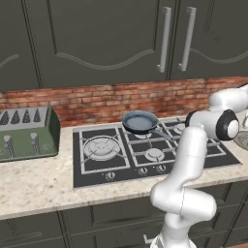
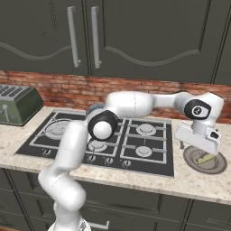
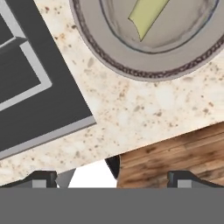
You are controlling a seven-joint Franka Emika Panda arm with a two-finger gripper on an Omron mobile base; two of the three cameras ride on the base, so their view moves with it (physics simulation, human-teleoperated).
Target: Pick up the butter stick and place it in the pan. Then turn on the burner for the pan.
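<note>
Hand view: you are looking down on the butter stick (image 3: 148, 16) lying in a grey plate (image 3: 131, 65), with the speckled counter (image 3: 144, 109) below it and the cooktop (image 3: 39, 87) edge off to one side.
Gripper: the gripper (image 3: 111, 180) is standing wide with nothing between its tips — the two dark fingertips (image 3: 41, 178) are showing far apart at the bottom of that view.
Butter stick: in the right base view it is sitting as a pale-yellow sliver (image 2: 206, 158) on the plate (image 2: 200, 168), right of the cooktop (image 2: 149, 164) on the counter's near part, just under the hand (image 2: 203, 137).
Pan: the pan (image 1: 139, 121) is resting over a far burner near the cooktop's middle, its handle (image 1: 161, 133) pointing right and toward you, well apart from the plate.
Burner: the cap under the pan is hidden by the bowl, so you cannot tell its look from here; the knobs (image 1: 142, 171) are lining the cooktop's near edge.
Step in hand: you are still on the first part — the approach to the butter, with no grasp made yet, as far as these views suggest.
Next move: it is calling for bringing the hand over the stick, turning the fingers across its narrow width and lowering into the plate before closing.
Risk: the stick is small and the plate rim is raised, so a fingertip may be catching the rim.
</note>
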